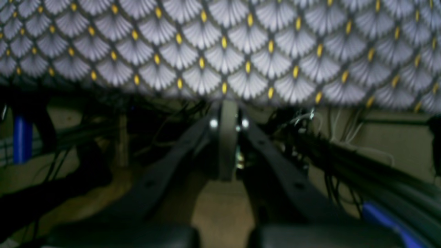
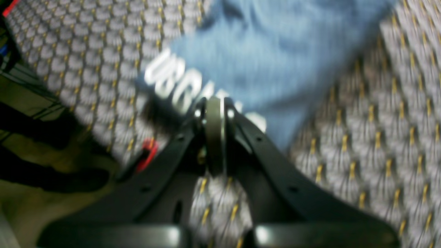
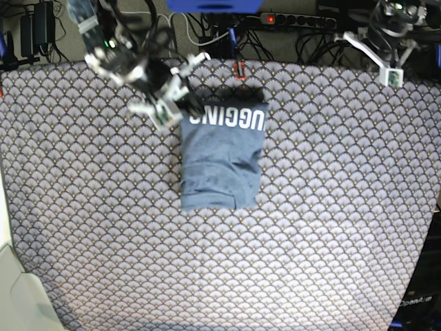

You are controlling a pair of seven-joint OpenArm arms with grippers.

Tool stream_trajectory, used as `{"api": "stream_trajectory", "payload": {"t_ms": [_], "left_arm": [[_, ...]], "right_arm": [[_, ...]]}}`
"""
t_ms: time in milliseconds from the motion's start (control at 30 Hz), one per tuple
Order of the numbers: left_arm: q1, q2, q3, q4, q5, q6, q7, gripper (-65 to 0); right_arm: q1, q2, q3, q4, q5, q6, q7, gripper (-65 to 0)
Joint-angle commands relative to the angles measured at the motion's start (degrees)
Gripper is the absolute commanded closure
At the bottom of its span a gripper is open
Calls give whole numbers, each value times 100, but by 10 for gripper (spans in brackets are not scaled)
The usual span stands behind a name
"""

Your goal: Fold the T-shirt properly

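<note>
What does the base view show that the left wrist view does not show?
Only the base view shows the T-shirt, folded into a compact rectangle with white lettering along its far edge, and the right gripper at its far corner. Only the left wrist view shows the left gripper up close, its fingers pressed together near the table edge. Both show the scallop-patterned tablecloth.
</note>
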Motion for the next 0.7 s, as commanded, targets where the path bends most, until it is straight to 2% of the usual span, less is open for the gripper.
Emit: {"api": "stream_trajectory", "payload": {"t_ms": [0,67,300,433,567,667], "left_arm": [[73,-71,60,66,-9,-10,-63,0],[152,-97,218,66,8,-10,-72,0],[706,-106,632,57,35,-10,-81,0],[855,-62,799,-66,35,-10,-98,0],[1023,-62,1265,-584,43,-1,-810,0],[987,-106,1739,-1314,202,52,-1435,0]], "right_arm": [[-121,48,94,157,60,-64,130,0],[-552,65,287,245,60,-152,244,0],[-2301,153,946,253,60,-169,1703,0],[-3101,136,1017,-2,25,-169,2565,0],[-3717,109,1025,-511,-450,-169,3620,0],[-3840,109,1025,-1311,-555,-169,4191,0]]}}
